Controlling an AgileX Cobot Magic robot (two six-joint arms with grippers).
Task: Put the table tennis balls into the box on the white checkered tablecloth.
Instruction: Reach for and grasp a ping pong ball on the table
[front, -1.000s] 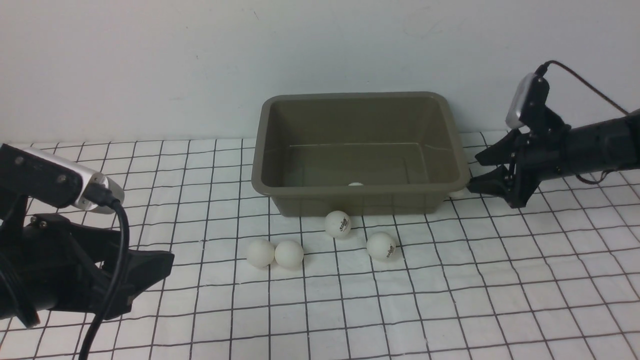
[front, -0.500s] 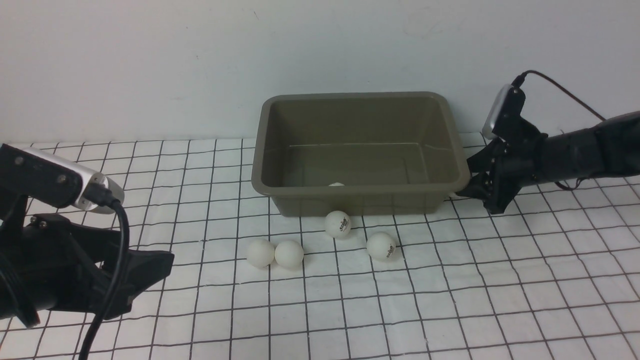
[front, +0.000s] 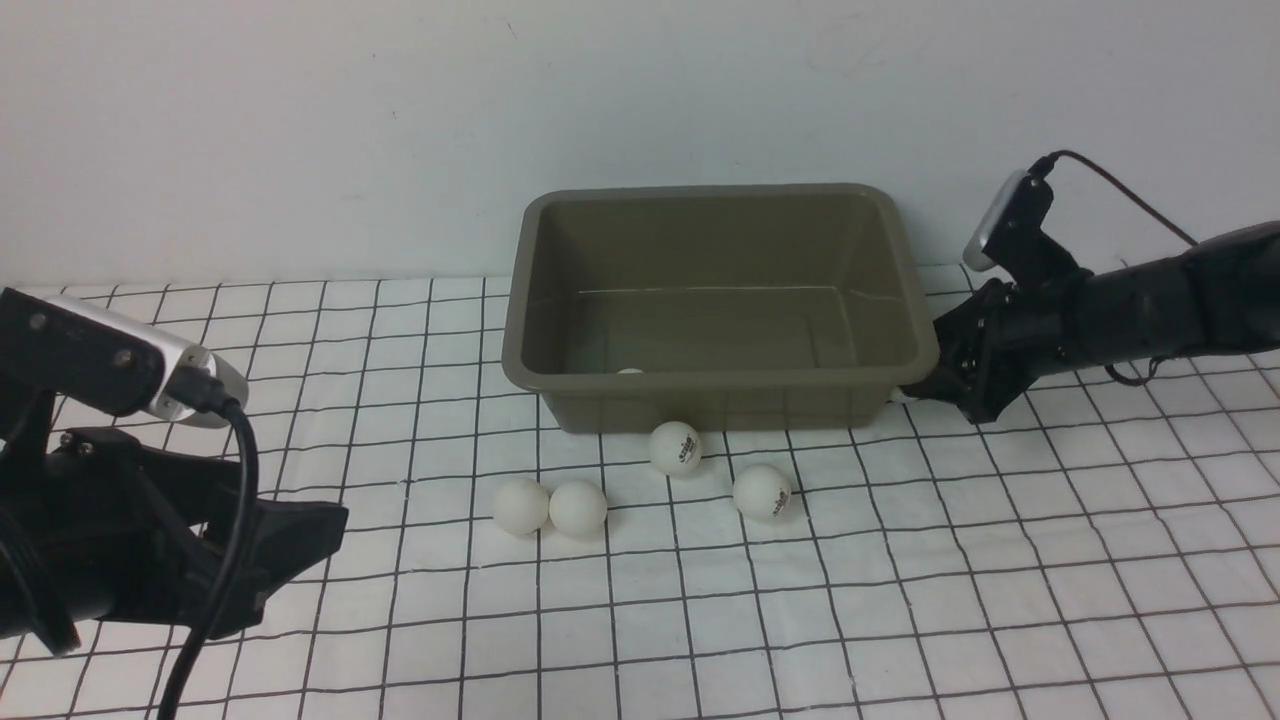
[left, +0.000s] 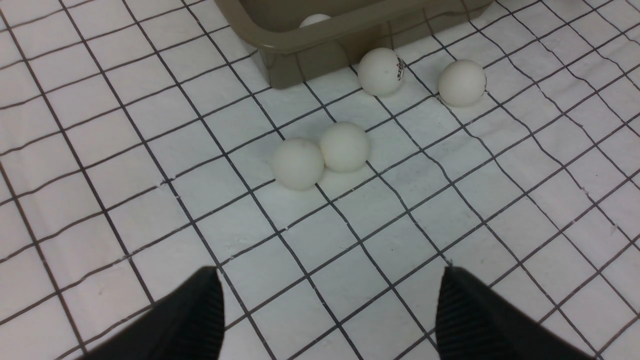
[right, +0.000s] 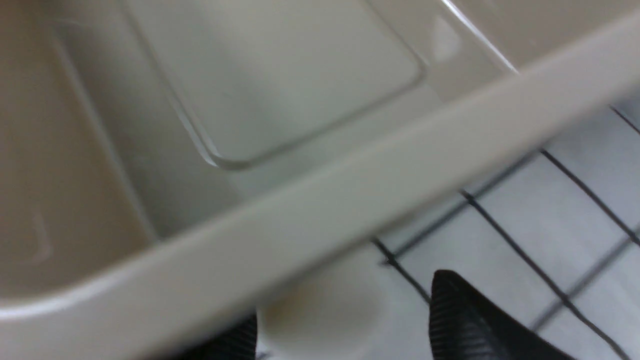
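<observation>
Corner ball: the corner ball (right: 320, 310) lies on the cloth under the flared rim of the box (front: 780, 385), at the box's 4 o'clock corner.
Right tool: the right tool (front: 918, 388) sits low at that corner with its jaws apart on either side of the ball. A gap shows beside one finger, so nothing is pinched yet.
Doing it well: close gently across the ball's widest line, since a light, smooth ball will likely squirt away if it is caught off-centre. Draw it out toward 4 o'clock, clear of the rim, before lifting. Otherwise the rim may knock it loose or the box may get shoved.
Other balls: the ball in the box (front: 630, 371) is rolling left along the near wall. At 6 o'clock on the cloth lie a touching pair (front: 550, 506) and two logo balls (front: 676, 447), one of them just beside the box.
Left tool: the left tool (left: 330, 272) is spread wide and empty at 8 o'clock, well apart from the balls.
Surface: the white checkered tablecloth (front: 900, 600) is slightly wrinkled, so a dropped ball may roll off line.
Room: a plain pale wall (front: 300, 130) stands at 12 o'clock behind the box.
</observation>
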